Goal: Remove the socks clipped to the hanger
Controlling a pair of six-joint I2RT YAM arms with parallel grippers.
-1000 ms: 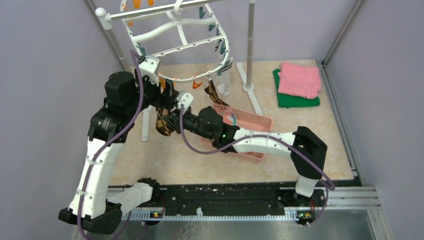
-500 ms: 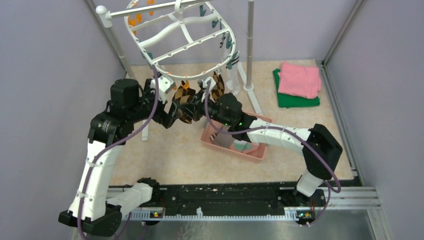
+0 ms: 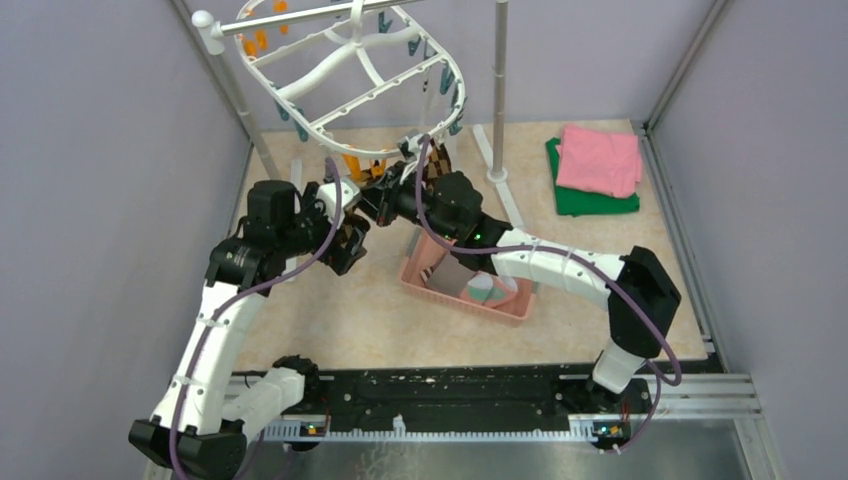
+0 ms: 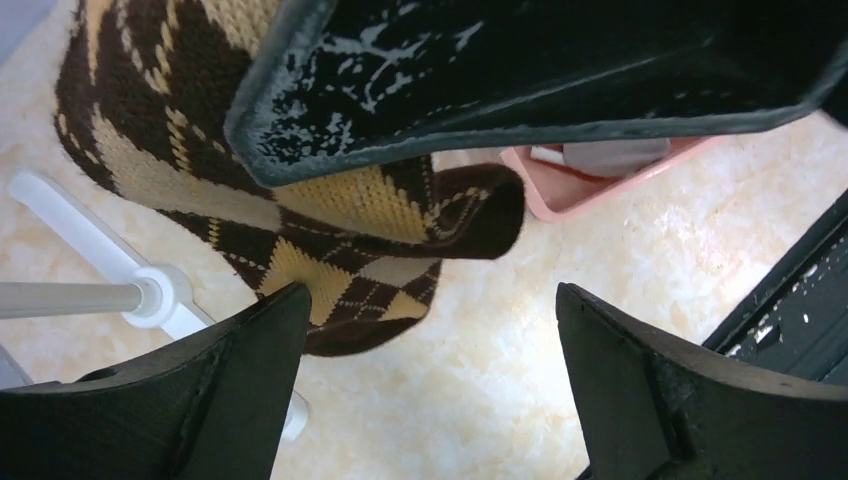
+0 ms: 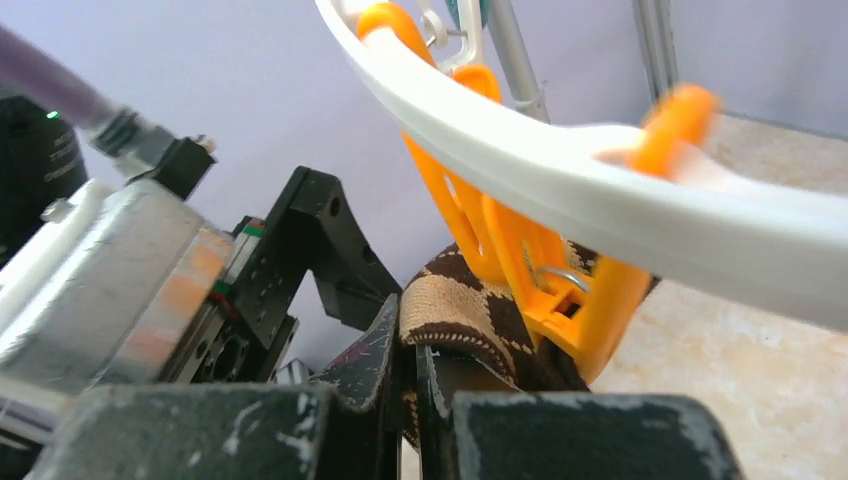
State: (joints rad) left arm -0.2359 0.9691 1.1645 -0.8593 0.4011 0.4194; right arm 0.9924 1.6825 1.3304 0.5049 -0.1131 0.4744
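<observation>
A brown diamond-patterned sock (image 5: 450,300) hangs below the white hanger (image 3: 370,75), beside an orange clip (image 5: 560,290) on the hanger's rim (image 5: 560,160). My right gripper (image 5: 408,335) is shut on that sock's upper edge, just under the rim (image 3: 378,200). The sock's lower part (image 4: 330,250) dangles in front of my left gripper (image 4: 428,300), which stands wide open with nothing between its fingers. In the top view the left gripper (image 3: 338,252) is low and left of the sock. A second brown sock (image 3: 437,165) hangs from the rim further right.
A pink basket (image 3: 470,285) with socks inside stands on the floor under the right forearm. The metal-and-white pole stand (image 3: 498,90) rises behind, its white foot (image 4: 150,295) near the left gripper. Folded pink (image 3: 600,158) and green (image 3: 590,202) cloths lie at the back right.
The left gripper has opened wider and drawn down, away from the sock. The right gripper, still shut on the sock, has risen toward the rim. The hanger has swung.
</observation>
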